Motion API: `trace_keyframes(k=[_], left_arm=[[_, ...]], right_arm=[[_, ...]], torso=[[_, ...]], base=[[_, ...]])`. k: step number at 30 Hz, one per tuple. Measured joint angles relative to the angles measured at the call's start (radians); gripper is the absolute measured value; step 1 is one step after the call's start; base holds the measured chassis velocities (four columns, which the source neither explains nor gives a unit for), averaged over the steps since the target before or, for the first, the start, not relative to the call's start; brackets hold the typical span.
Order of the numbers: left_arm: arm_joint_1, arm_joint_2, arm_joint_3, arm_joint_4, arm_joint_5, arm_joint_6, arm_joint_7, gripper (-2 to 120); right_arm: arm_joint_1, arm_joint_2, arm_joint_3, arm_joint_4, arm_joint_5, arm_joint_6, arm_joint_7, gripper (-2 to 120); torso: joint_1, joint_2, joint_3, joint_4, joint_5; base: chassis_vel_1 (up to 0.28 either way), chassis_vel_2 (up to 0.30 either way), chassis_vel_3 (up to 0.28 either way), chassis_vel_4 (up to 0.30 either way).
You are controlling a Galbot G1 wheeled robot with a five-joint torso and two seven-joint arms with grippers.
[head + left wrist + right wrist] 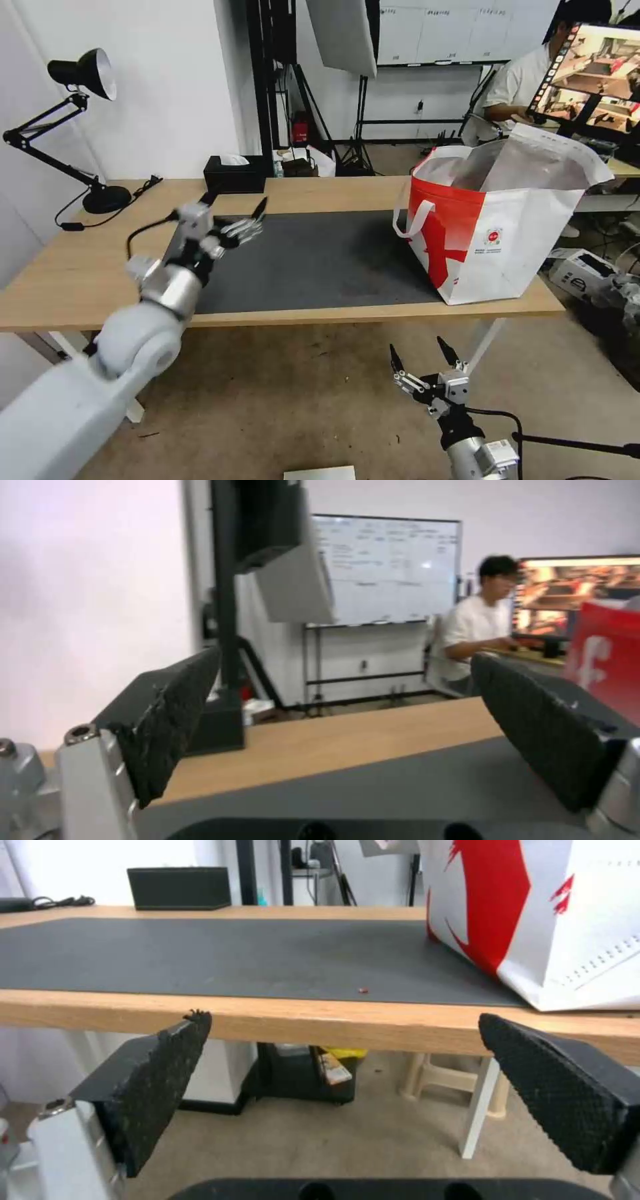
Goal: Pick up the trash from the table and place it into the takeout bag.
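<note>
Standing at the table's [300, 193] right end, half on the grey mat [320, 260], the takeout bag [500, 227] is white and red, foil-lined, mouth gaping. Judged light, soft-walled, easily tipped; best held by its white strap handles [410, 217]. A small reddish crumb [363, 989] lies on the mat. Left gripper [235, 208] hovers over the mat, fingers spread, empty. Right gripper [422, 352] is held in front of the table edge, spread, empty.

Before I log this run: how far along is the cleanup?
It looks done: the mat carries no large trash, only a tiny red crumb. The takeout bag stands open; its contents are hidden. Left gripper above the mat and right gripper in front of the table edge have open, empty jaws.
</note>
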Motion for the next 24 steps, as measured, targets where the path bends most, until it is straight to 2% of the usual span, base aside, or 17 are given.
trace_keyframes(k=[4, 8, 14, 24], left_arm=[[0.087, -0.059, -0.023, 0.009, 0.048, -0.009, 0.001, 100], [0.215, -0.125, -0.09, 0.009, 0.104, -0.019, -0.001, 100], [0.374, -0.227, -0.19, 0.008, 0.147, -0.035, -0.004, 100], [0.521, -0.326, -0.241, 0.001, 0.194, -0.06, -0.005, 100]], right_arm=[[0.0, 0.0, 0.0, 0.0, 0.0, 0.0, 0.0, 100], [0.0, 0.0, 0.0, 0.0, 0.0, 0.0, 0.0, 100], [0.0, 0.0, 0.0, 0.0, 0.0, 0.0, 0.0, 100], [0.0, 0.0, 0.0, 0.0, 0.0, 0.0, 0.0, 100]], torso=[[0.0, 0.0, 0.0, -0.0014, -0.0001], [0.0, 0.0, 0.0, -0.0004, 0.0001], [0.0, 0.0, 0.0, -0.0006, 0.0001], [0.0, 0.0, 0.0, -0.0006, 0.0]], base=[[0.0, 0.0, 0.0, 0.0], [0.0, 0.0, 0.0, 0.0], [0.0, 0.0, 0.0, 0.0], [0.0, 0.0, 0.0, 0.0]])
